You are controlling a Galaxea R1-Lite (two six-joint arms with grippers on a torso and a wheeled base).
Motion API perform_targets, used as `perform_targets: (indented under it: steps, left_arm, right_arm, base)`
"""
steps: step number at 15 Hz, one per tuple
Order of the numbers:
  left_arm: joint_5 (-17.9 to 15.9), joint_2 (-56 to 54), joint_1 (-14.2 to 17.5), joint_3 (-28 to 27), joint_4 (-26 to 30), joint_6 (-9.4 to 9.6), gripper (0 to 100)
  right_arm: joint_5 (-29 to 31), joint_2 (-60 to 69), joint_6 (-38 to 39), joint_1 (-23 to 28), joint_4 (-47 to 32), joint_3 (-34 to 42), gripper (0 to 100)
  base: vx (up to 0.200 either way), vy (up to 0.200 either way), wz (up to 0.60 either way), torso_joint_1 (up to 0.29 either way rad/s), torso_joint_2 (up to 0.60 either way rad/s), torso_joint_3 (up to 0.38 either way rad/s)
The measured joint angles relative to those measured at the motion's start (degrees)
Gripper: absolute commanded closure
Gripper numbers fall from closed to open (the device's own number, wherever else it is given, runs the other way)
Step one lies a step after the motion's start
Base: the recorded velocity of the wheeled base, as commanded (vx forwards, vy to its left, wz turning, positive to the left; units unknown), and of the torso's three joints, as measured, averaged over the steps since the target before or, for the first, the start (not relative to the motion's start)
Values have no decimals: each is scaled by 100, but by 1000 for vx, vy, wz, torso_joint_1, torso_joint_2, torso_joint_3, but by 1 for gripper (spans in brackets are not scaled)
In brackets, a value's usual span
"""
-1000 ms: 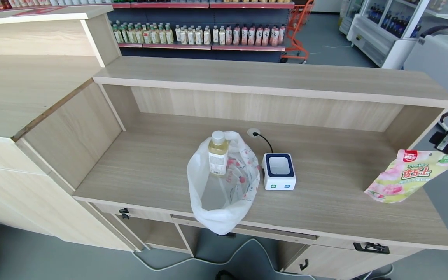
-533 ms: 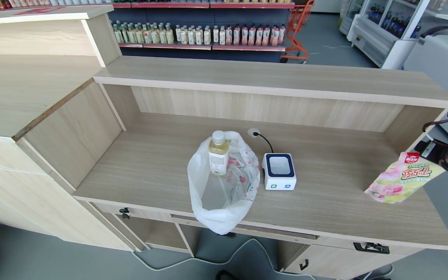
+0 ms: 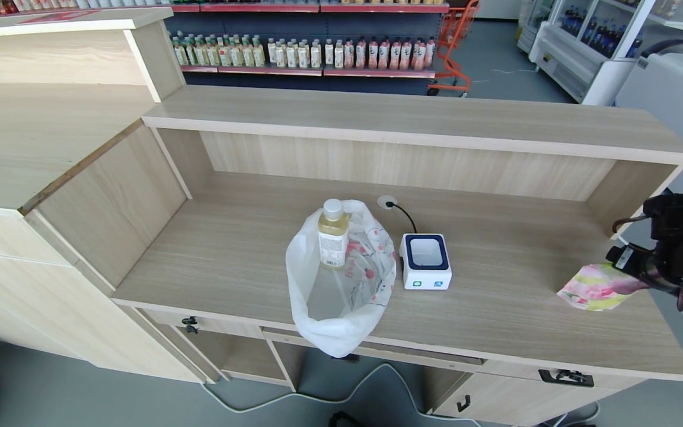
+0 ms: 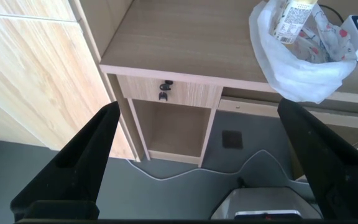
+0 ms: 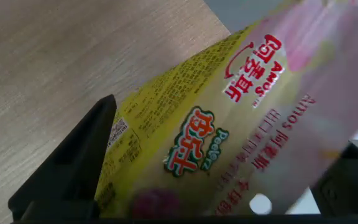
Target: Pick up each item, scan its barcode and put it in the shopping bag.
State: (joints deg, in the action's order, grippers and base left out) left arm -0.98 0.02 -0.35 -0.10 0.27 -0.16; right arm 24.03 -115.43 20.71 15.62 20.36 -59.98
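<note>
- The right gripper point(image 5: 222, 155) is open around the top of the snack pouch point(image 3: 596, 289), whose lower end rests at the right edge of the counter point(image 3: 495, 314).
- The left gripper point(image 4: 197, 106) hangs wide open and empty below the counter's front-left corner.
- The shopping bag point(image 3: 318, 320) overhangs the front edge with a tea bottle point(image 3: 333, 234) inside, and the barcode scanner point(image 3: 425, 261) stands just beside it.
</note>
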Motion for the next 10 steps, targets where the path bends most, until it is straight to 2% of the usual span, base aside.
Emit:
perform_targets:
  steps: [2,3,10]
  left_arm:
    - [2,0,0,0,0,-2,0]
    - [0,0,0,0,0,0,0]
    - [0,0,0,0,0,-5,0]
  right_arm:
    - [-5,-223,-46,-22,372,-20,0]
    - [-13,-315,-106,-35,618,-20,100]
    - [-139,-588,-1059,-68,1062,288,100]
  base:
    - [0,0,0,0,0,0]
    - [0,0,0,0,0,0]
    - [0,0,0,0,0,0]
